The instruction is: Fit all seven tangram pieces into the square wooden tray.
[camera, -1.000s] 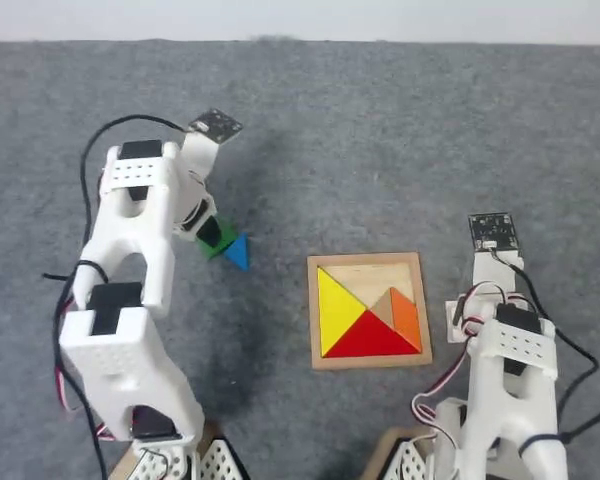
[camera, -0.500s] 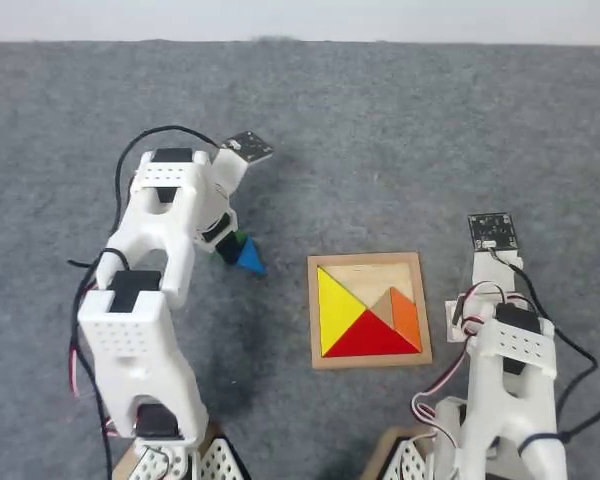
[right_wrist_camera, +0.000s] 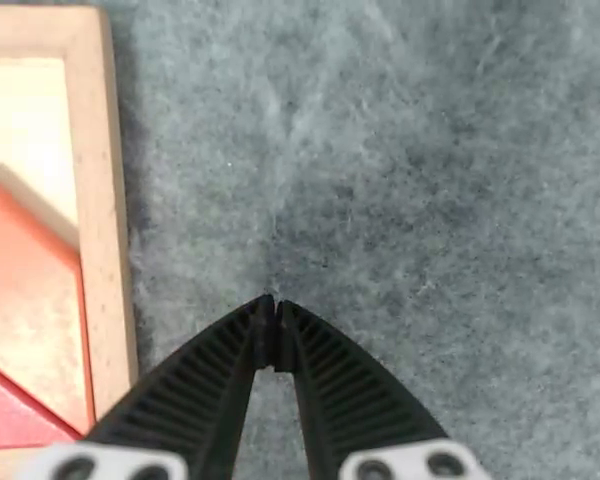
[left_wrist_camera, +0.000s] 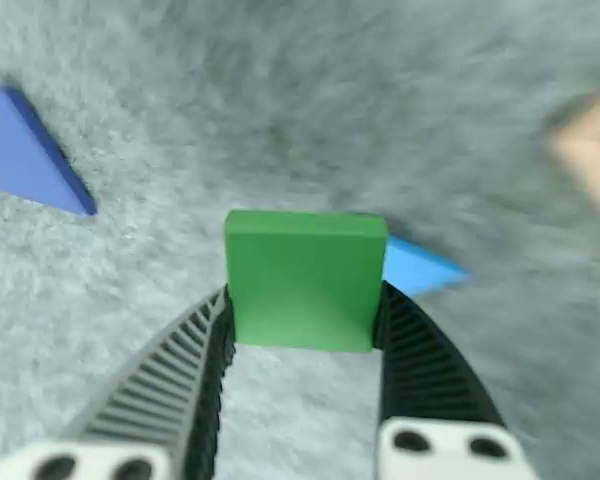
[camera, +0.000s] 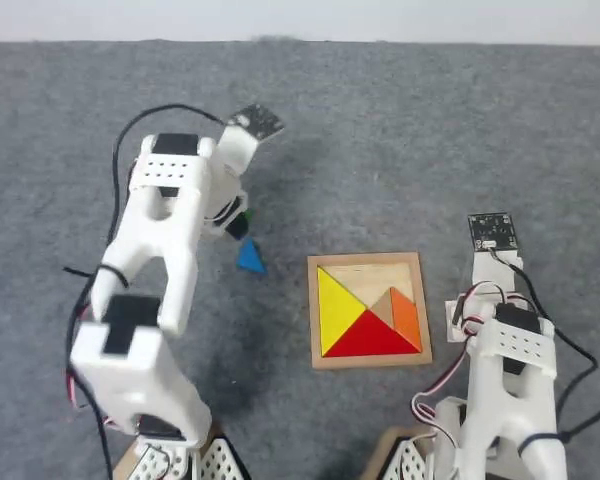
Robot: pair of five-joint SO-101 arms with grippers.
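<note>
Grey felt worktop (camera: 430,150): left gripper (left_wrist_camera: 303,298) clamps green square piece (left_wrist_camera: 305,280) by opposite edges; right gripper (right_wrist_camera: 267,325) closed, empty, beside wooden tray (right_wrist_camera: 105,200)

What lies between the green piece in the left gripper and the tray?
Only a blue triangle, lying on the carpet close to the left gripper and its green piece, on the side toward the tray. Past it, bare carpet runs to the tray rim.

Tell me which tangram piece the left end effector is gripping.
The green square, clamped in the left end effector. The blue pieces lie loose on the carpet; the rest sit in the tray.
</note>
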